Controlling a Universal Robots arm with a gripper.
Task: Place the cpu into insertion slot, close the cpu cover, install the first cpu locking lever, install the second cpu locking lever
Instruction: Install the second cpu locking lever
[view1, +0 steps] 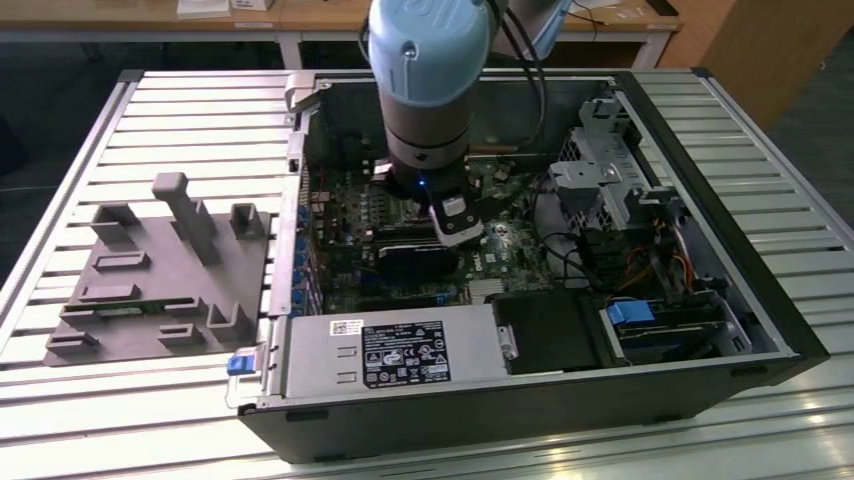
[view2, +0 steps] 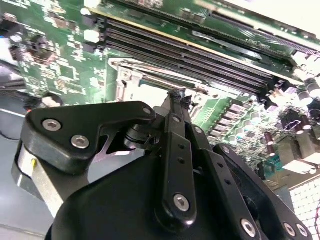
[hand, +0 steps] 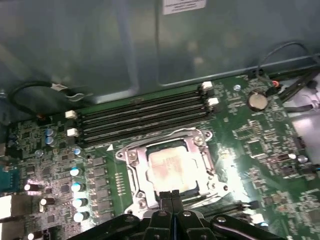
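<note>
The gripper (hand: 171, 196) is clenched, fingertips pressed together and grasping nothing, poised at the edge of the insertion slot (hand: 170, 167) near the middle of the motherboard (hand: 250, 145). The cpu (hand: 167, 167) lies seated in the slot, its silvery top showing through the window of the cpu cover (hand: 131, 161), which is down over it. Memory slots (hand: 142, 117) run just beside the socket. In the exterior view the arm (view1: 424, 90) reaches down into the open computer case (view1: 747, 300).
</note>
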